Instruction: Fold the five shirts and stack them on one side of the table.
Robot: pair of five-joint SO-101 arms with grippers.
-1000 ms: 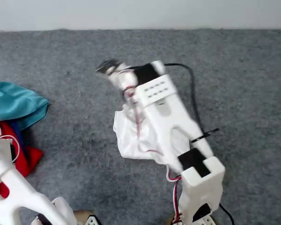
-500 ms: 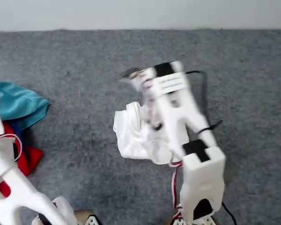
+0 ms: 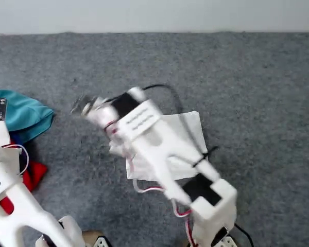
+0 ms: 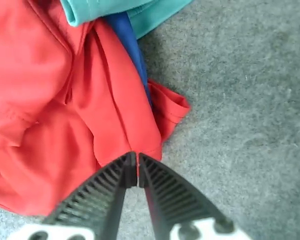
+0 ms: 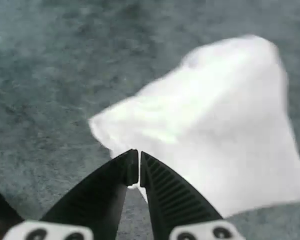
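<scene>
The left claw (image 4: 138, 162) was pressed together with nothing between its two black fingers, and it hung over the edge of a red shirt (image 4: 50, 100) that lay crumpled on the grey table (image 4: 250, 100). A blue shirt (image 4: 130, 45) ran as a narrow strip along the red one and partly under it. A teal shirt (image 4: 115, 10) lay over the far end of both. From the high view this heap of three sat at the left edge of the table, the teal one farthest from the arms and the red one nearest them, with the left arm (image 3: 10, 200) rising beside it from the lower left corner. The right claw (image 5: 134, 160) was also closed, its fingers meeting tip to tip, and no cloth could be seen caught between them. Just past its tips lay a white shirt (image 5: 215, 135), spread fairly flat near the middle of the table and well apart from the coloured heap. From above, the right arm (image 3: 165, 149) stretched across the white shirt and covered much of it, so only the far right corner and some edges showed. The claw at its end was blurred and sat over the left edge of the white shirt.
</scene>
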